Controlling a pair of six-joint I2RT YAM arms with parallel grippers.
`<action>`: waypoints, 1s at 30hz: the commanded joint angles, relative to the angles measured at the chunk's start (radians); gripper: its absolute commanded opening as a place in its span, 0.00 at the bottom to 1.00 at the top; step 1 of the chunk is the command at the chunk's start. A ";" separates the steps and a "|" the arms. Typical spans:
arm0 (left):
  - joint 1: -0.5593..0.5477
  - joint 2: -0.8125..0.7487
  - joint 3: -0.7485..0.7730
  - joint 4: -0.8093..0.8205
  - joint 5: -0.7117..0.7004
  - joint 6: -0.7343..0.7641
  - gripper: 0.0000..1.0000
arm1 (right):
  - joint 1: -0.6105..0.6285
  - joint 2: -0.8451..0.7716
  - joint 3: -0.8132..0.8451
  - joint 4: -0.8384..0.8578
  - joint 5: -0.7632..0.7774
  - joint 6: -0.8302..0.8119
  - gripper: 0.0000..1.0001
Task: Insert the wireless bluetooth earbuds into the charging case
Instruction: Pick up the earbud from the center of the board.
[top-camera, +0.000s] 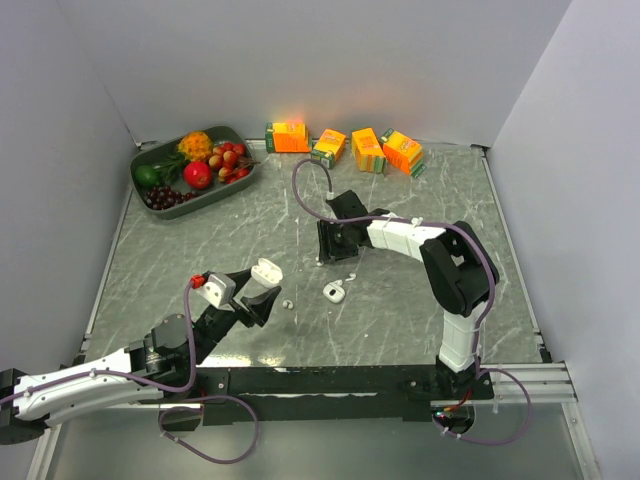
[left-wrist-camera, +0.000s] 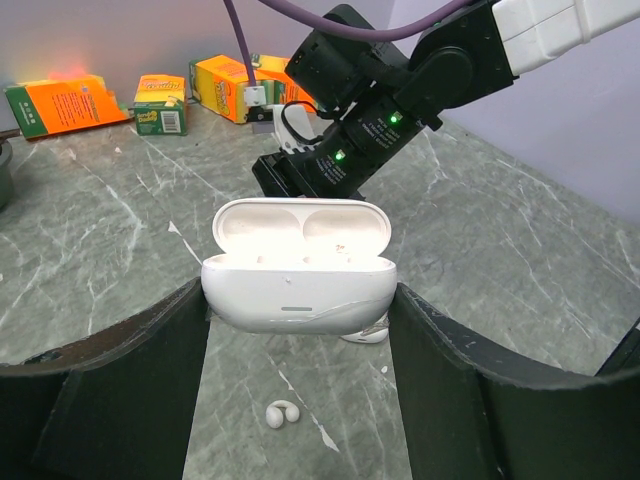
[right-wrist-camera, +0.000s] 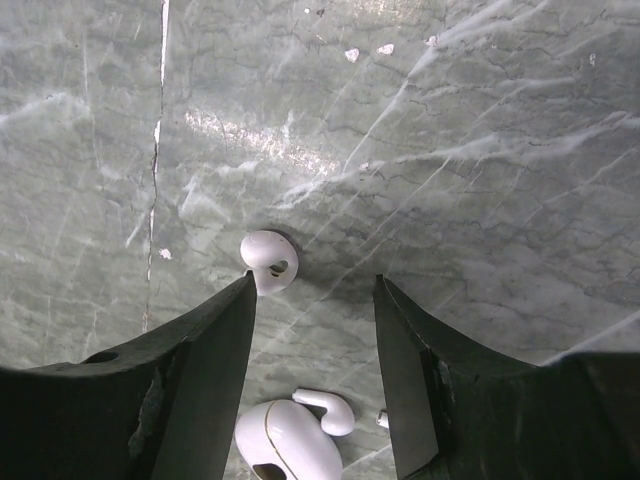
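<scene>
Marble table (top-camera: 180, 250). The fruit tray (top-camera: 146, 156) sits in the far left corner and four orange cartons (top-camera: 368, 150) line the back wall. None of that is in play.

Left gripper (left-wrist-camera: 300, 310) is clamped on the charging case (left-wrist-camera: 298, 270), lid up, held off the table and facing the right arm. Right gripper (right-wrist-camera: 312, 285) is released with nothing between the fingers, hovering low over the marble.

One earbud (right-wrist-camera: 268, 258) lies on the table just off the tip of the finger on that view's left, outside the gap. A second earbud (left-wrist-camera: 280, 412) lies on the marble below the held case. A larger white piece (right-wrist-camera: 285, 445) with a hooked arm sits closer to the right wrist cam. It looks like another bud, but I can't tell from this angle.

My read is that we're at the pick of the first bud. I'd slide the right gripper sideways until the bud is centred between the fingers, then drop to the marble. Pinch the round body, not the thin hook, and close slowly, because it's tiny and slick and will likely squirt out. The case wants to be level, and I'd match the bud's curve to the pocket before letting go.

Writing: the carton print is too small to read. No logo shows on the case, only a short slot on the front.
</scene>
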 joint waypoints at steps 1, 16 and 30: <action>-0.008 -0.002 0.041 0.019 -0.015 -0.008 0.01 | -0.008 -0.035 0.004 0.014 0.004 -0.005 0.58; -0.011 0.001 0.041 0.023 -0.011 -0.008 0.01 | 0.015 0.016 0.033 -0.012 0.017 -0.018 0.55; -0.019 -0.005 0.041 0.015 -0.017 -0.015 0.01 | 0.068 0.059 0.093 -0.069 0.110 0.013 0.55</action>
